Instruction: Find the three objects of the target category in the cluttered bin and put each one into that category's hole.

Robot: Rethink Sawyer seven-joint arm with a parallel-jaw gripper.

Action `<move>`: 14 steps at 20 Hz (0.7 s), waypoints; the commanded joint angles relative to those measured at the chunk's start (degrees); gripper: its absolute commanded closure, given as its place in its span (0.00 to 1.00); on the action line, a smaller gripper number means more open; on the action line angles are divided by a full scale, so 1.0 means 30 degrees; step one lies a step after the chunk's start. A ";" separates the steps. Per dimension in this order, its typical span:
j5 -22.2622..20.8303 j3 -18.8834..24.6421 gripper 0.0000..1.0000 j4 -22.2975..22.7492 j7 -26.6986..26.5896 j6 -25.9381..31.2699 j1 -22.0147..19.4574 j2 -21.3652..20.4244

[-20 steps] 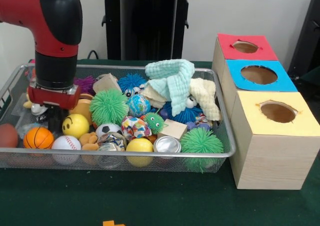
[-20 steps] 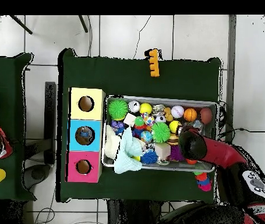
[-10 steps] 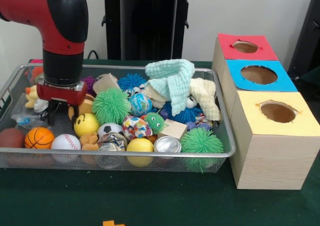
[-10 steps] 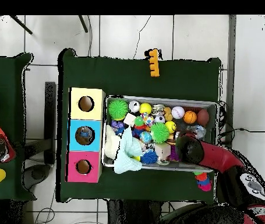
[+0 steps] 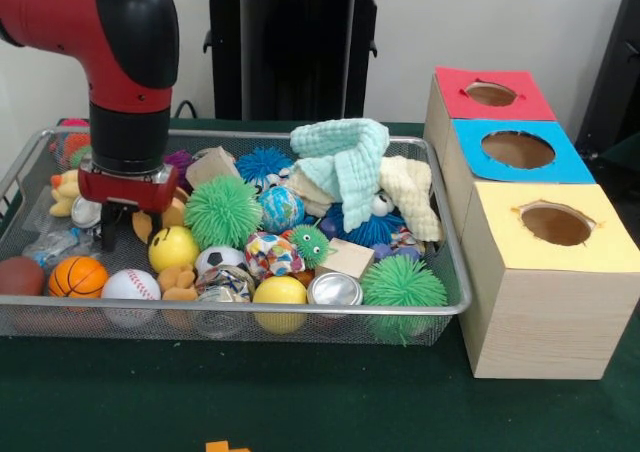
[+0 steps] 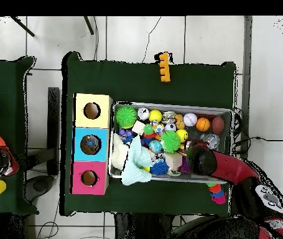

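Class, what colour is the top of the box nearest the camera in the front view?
Yellow. The nearest box has a yellow top with a round hole; the front view shows it best.

A robotics lab set up for a sorting trial.

A red and black robot arm (image 5: 110,62) on a black pedestal (image 5: 297,42) stands over a surface draped in dark green cloth (image 5: 300,402), on a floor of pale tiles (image 6: 131,37). A wire mesh bin (image 5: 440,307) of mixed toys sits beside three wooden boxes (image 5: 540,272) with colour-coded tops and round holes, against plain white walls, with cables trailing across the floor.
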 commanded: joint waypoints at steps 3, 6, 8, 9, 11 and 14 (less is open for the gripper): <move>0.0103 0.1467 0.00 0.3172 0.1992 0.1833 -0.0615 0.1063; 0.0103 0.1538 0.00 0.3412 0.1731 0.2235 -0.0778 0.0569; 0.0087 0.1574 0.00 0.3447 0.1617 0.2392 -0.0789 0.0415; 0.0064 0.1544 0.00 0.3537 0.1603 0.2402 -0.0756 0.0264; 0.0171 0.1616 0.00 0.3482 0.1560 0.2628 -0.0779 0.0155; 0.0203 0.1883 0.00 0.2942 0.1544 0.2320 -0.1108 0.1246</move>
